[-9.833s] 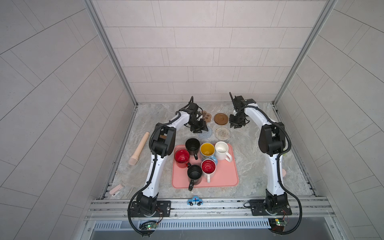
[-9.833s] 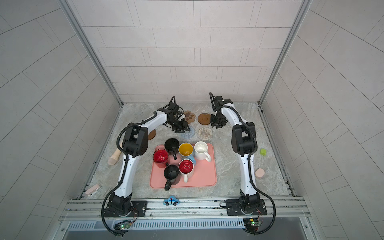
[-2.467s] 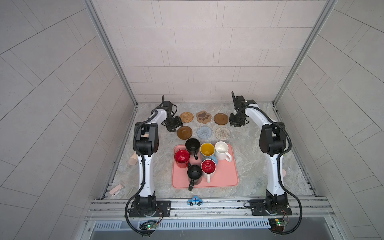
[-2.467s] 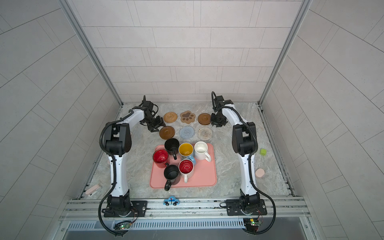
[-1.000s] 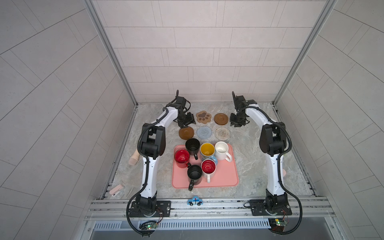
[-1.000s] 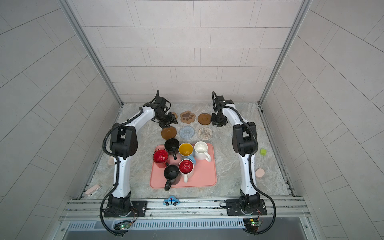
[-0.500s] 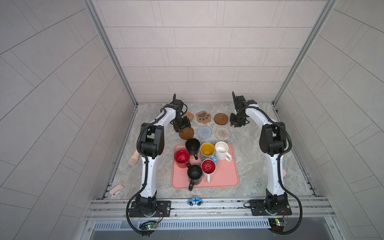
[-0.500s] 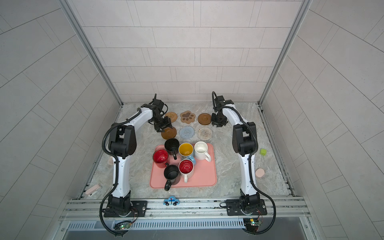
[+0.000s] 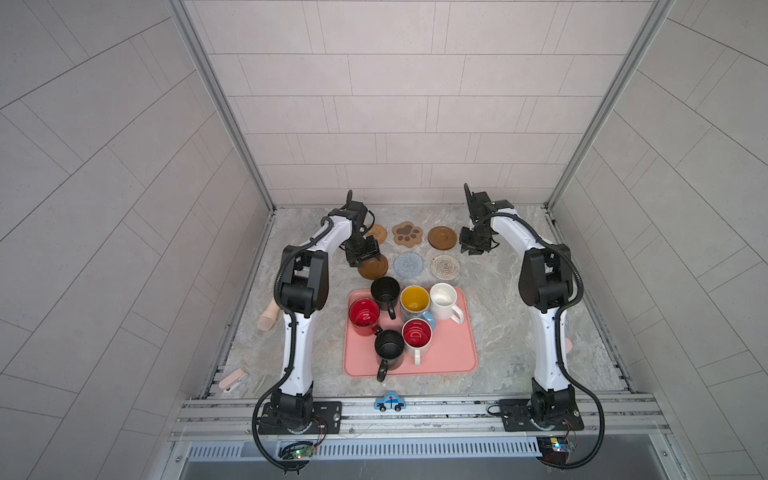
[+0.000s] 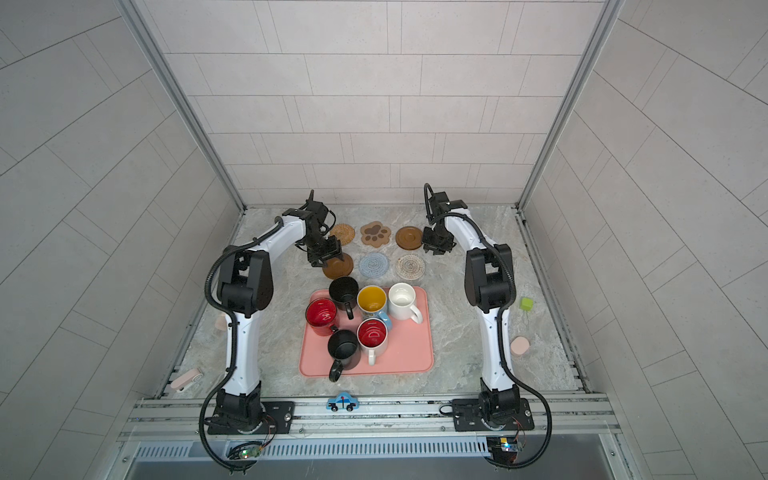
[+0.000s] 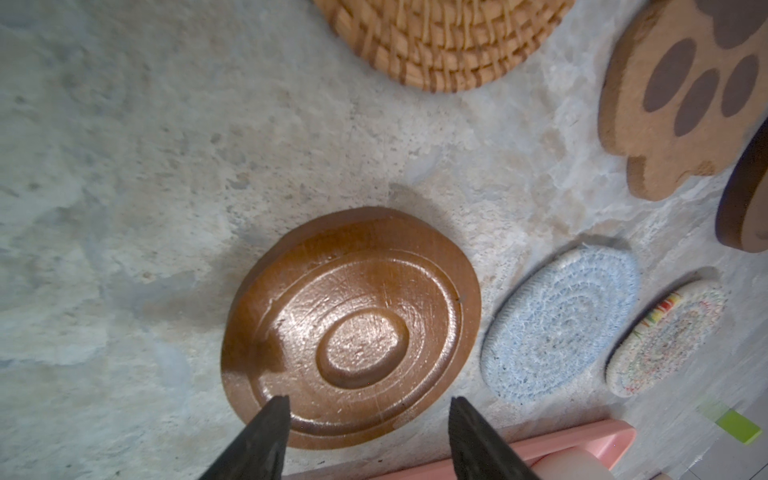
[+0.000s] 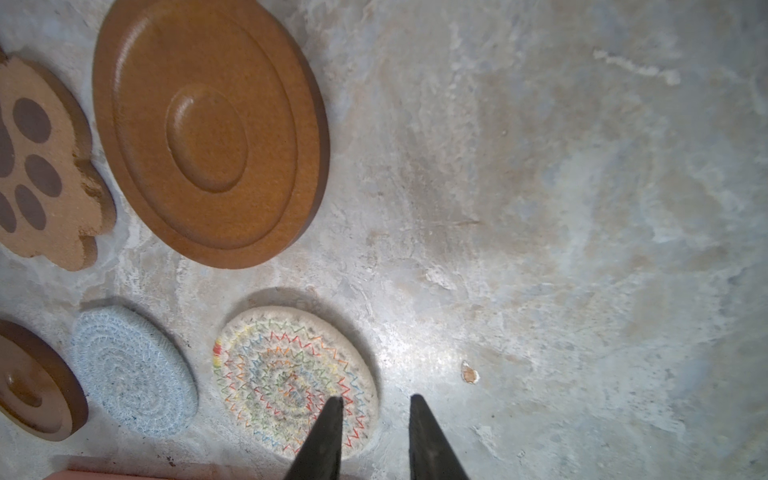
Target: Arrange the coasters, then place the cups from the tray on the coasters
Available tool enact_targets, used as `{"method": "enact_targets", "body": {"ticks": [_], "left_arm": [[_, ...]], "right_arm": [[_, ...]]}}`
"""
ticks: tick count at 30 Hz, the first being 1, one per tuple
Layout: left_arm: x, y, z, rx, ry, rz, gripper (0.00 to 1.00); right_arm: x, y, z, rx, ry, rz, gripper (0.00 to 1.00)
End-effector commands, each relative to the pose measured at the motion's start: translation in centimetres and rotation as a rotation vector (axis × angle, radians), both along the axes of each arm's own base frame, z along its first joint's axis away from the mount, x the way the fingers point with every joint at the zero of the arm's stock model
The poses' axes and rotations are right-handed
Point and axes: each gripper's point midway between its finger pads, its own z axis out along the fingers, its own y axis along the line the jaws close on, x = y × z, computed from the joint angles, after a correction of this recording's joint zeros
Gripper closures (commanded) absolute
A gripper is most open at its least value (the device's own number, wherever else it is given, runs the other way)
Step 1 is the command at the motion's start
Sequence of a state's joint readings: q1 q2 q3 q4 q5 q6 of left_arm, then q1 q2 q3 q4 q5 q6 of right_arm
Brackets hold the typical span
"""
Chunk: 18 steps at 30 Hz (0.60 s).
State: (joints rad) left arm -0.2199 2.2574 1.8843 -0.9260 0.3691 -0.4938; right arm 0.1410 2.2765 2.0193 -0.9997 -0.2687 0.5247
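The six coasters lie flat on the counter in two rows of three, so I judge the cups come next. All six stand crowded on the salmon-pink tray (image 9: pixel 449 353), on the near side of and below both tools.

Expect the mugs to be glazed ceramic: stiff, fairly heavy for these jaws, slick and chippable. Pinch one wall at the rim, one jaw inside and one outside, or close across the handle. The black mug (image 9: pixel 385 289) nearest the left tool looks the easiest start, with its rim free on the side facing that tool. The blue mug with yellow inside (image 9: pixel 414 301) sits tight between its neighbours (little room for a jaw there).

If a coaster needs a nudge:
- The dark brown wooden coaster (image 11: pixel 357 332) is rigid, light and smooth. Push its edge rather than try to lift it.
- The grey-blue crochet coaster (image 11: pixel 561 328) and the cream crochet coaster (image 12: pixel 291 374) look soft and would likely bunch.

The left tool (image 11: pixel 369 401) stands moderately wide and holds nothing. Its tips hang over the near edge of that wooden coaster, and I cannot tell whether they touch it.

The right tool (image 12: pixel 376 398) shows only a narrow gap and is also empty. One tip is over the cream coaster's edge, and the other is over bare counter (image 12: pixel 582 208). Widen it before you go for a mug.
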Motion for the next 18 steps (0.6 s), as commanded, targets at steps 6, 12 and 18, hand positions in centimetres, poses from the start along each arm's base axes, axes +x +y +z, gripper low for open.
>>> {"method": "enact_targets", "body": {"ticks": [6,12,18], "left_arm": [[-0.89,1.46,-1.14,0.053,0.040,-0.003,0.32],[-0.53,1.41,-1.32,0.050,0.034,0.002,0.32],[-0.09,1.22,-1.11,0.041,0.021,0.003,0.32]], "right_arm": [[-0.57,-0.45,1.05,-0.007,-0.007,-0.011,0.69],[-0.54,-0.42,1.07,-0.007,-0.008,-0.010,0.69],[-0.69,-0.46,1.03,-0.009,-0.005,-0.009,0.69]]}}
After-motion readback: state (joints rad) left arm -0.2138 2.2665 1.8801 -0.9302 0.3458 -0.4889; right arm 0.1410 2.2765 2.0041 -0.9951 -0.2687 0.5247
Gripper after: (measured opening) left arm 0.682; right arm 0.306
